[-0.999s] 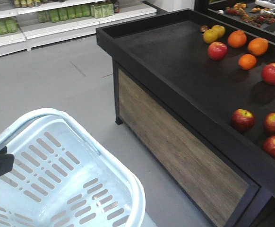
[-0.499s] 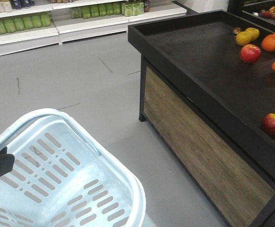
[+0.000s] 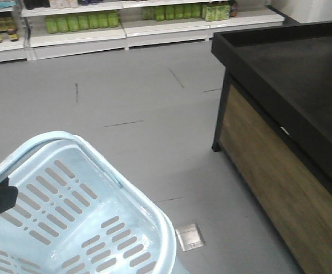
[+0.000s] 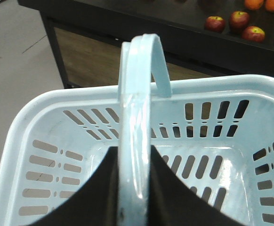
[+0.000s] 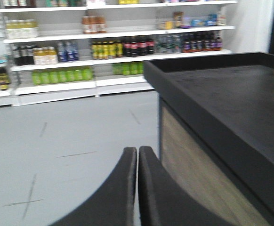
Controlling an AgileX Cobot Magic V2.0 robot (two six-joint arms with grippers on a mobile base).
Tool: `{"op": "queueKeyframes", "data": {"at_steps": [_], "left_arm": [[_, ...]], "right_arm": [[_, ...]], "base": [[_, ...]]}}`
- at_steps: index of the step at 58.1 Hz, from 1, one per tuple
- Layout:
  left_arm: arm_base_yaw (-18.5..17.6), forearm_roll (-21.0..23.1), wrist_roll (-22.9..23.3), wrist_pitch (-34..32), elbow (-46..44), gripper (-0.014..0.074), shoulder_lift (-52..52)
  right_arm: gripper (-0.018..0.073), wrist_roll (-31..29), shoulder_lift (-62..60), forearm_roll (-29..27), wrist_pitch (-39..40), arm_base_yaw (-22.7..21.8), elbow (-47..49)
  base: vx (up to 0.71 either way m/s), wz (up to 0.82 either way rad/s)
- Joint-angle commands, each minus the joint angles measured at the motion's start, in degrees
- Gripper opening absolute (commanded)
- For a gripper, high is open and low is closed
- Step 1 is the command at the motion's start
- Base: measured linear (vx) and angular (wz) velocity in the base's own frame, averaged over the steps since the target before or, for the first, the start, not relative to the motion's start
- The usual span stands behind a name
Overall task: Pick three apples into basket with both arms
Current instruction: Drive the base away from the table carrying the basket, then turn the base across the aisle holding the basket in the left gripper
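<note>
- Your left gripper [image 4: 134,188] was clamped, apparently firmly, around the basket [image 4: 71,99] handle [image 4: 138,84].
- Your right gripper [image 5: 138,183] was pressed closed and empty.
- The three apples [image 4: 239,20] lay on the display table [image 4: 104,12], well beyond both grippers.

I get bright, even overhead light with soft shadows. Glare streaks the basket [image 4: 136,122] handle. My right wrist view is blurred.

Basket handle [image 4: 136,141] between dark jaws; three apples [image 4: 239,20] on black counter [image 4: 127,19] beyond.
</note>
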State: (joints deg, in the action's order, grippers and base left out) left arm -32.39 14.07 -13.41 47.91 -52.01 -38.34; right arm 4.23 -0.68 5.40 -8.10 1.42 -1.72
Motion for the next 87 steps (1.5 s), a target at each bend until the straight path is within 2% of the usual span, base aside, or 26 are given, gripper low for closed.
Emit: {"op": "queueKeyframes", "data": {"at_steps": [1,48,87], "left_arm": [[-0.17,1.20,0.51,-5.16,-1.51,-0.0006,-0.07],[-0.17,1.20,0.51,-5.16,-1.51,-0.0006,-0.07],[-0.17,1.20,0.51,-5.16,-1.51,-0.0006,-0.07]], "right_arm": [[-0.0005,-0.44,-0.64,0.53,4.14,-0.27,-0.67],[-0.0005,-0.44,-0.64,0.53,4.14,-0.27,-0.67],[-0.0005,-0.44,-0.64,0.53,4.14,-0.27,-0.67]], "base": [[0.08,0.54],[0.15,0.51],[0.16,0.14]]}}
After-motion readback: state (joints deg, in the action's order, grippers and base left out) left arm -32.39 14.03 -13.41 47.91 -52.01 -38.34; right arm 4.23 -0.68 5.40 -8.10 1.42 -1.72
